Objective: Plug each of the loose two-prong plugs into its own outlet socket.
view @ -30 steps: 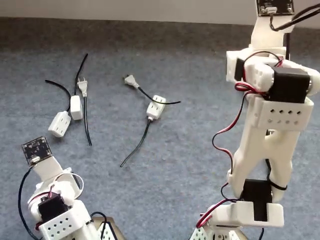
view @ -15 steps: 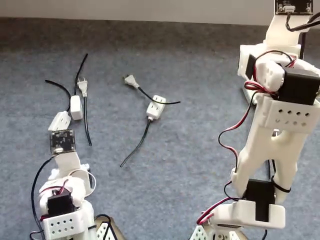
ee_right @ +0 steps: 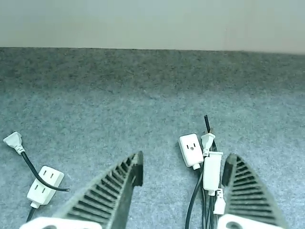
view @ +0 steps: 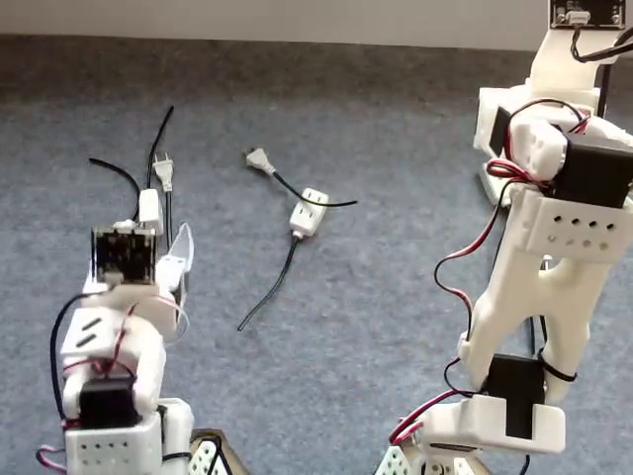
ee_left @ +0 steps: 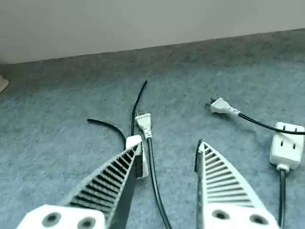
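Note:
A white two-prong plug on a black cord lies at the far left, next to a white socket. My left gripper is open just short of them. In the left wrist view the gripper stands open over the cord, with the plug ahead and the socket partly behind one finger. A second plug and its socket lie mid-table. My right gripper is open above a socket, a plug and a long white adapter.
Grey carpet covers the whole table. Black cords trail from the left plug and from the middle socket. The tall right arm stands along the right side. A pale wall closes the far edge.
My left arm has swung up from the near left corner toward the left plug and sockets, now covering one socket. The right arm shifted slightly right.

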Robot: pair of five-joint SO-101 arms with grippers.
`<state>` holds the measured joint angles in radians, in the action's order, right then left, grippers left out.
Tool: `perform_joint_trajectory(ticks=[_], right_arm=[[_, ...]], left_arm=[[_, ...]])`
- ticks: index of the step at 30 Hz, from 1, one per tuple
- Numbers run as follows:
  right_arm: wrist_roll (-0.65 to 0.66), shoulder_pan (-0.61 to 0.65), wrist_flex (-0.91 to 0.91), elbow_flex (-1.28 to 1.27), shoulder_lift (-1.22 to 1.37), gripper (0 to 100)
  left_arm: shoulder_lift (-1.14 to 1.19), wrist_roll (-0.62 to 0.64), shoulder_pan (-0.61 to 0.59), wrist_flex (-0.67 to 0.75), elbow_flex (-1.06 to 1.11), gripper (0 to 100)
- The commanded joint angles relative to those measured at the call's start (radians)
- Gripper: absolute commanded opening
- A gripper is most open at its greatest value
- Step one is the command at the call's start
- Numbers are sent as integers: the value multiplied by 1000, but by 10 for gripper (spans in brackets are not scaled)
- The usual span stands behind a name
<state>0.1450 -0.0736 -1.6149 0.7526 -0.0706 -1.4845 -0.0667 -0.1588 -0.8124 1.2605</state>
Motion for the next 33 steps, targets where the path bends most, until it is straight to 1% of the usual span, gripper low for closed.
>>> perform_joint_trajectory(ticks=[1, 3, 4, 7, 8, 14, 17, 21, 25, 28, 31, 33], right_arm=[[9, -5, 16, 4, -38, 270], [9, -5, 18, 4, -38, 270], [9, -5, 18, 4, -38, 270], [9, -5, 18, 4, -38, 270], [9, -5, 18, 4, -38, 270], [9, -4, 18, 2, -36, 270], [9, 10, 18, 2, -36, 270], [9, 50, 8, 1, -36, 270], [11, 76, -2, 1, -36, 270], [11, 77, -2, 1, -36, 270], [11, 77, -2, 1, -35, 270], [11, 77, -2, 1, -35, 270]], left_arm=[[367, 18, 79, 66, -239, 197], [576, 38, 120, 54, -418, 199], [676, 52, 139, 20, -515, 200], [986, 72, 197, -129, -843, 200], [1087, 97, 211, -192, -961, 200], [1659, 354, 236, -497, -1598, 200], [1906, 476, 231, -614, -1863, 200], [2193, 597, 231, -744, -2161, 200], [2424, 664, 229, -818, -2428, 200], [2548, 700, 222, -847, -2617, 200], [2644, 763, 219, -848, -2756, 200], [2697, 773, 219, -848, -2821, 200]])
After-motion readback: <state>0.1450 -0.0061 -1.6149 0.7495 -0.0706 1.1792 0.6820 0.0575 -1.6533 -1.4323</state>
